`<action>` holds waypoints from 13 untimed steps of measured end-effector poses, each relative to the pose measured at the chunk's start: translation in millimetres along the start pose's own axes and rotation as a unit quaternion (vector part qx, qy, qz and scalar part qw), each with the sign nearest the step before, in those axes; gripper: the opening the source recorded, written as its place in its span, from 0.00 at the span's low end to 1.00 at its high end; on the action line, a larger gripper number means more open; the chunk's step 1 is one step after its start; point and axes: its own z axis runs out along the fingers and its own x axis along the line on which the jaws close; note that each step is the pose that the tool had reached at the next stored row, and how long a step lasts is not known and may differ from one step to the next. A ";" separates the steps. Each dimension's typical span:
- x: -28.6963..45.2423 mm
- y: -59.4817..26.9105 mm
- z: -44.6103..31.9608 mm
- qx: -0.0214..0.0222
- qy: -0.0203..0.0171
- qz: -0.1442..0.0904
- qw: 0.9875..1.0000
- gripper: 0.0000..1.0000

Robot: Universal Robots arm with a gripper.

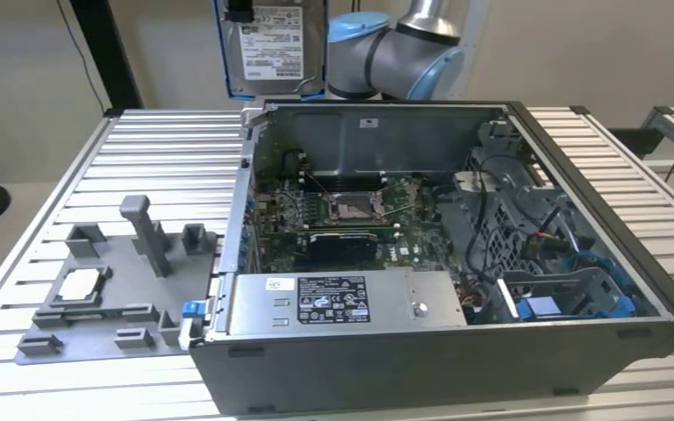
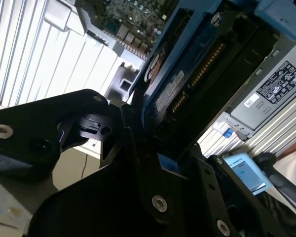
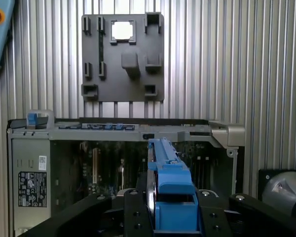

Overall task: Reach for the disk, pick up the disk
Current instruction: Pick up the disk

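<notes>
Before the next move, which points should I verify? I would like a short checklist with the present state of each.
1. The disk is in the end effector: ok, its blue frame sits between the jaws in the first wrist view.
2. The disk is out of the computer case: ok, raised above its far wall in the exterior view.
3. The disk hangs upright: ok.
4. Grip firm enough: cannot tell.
</notes>
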 end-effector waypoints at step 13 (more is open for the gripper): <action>-0.4 -34.8 0.6 0.000 0.000 0.000 1.000 0.00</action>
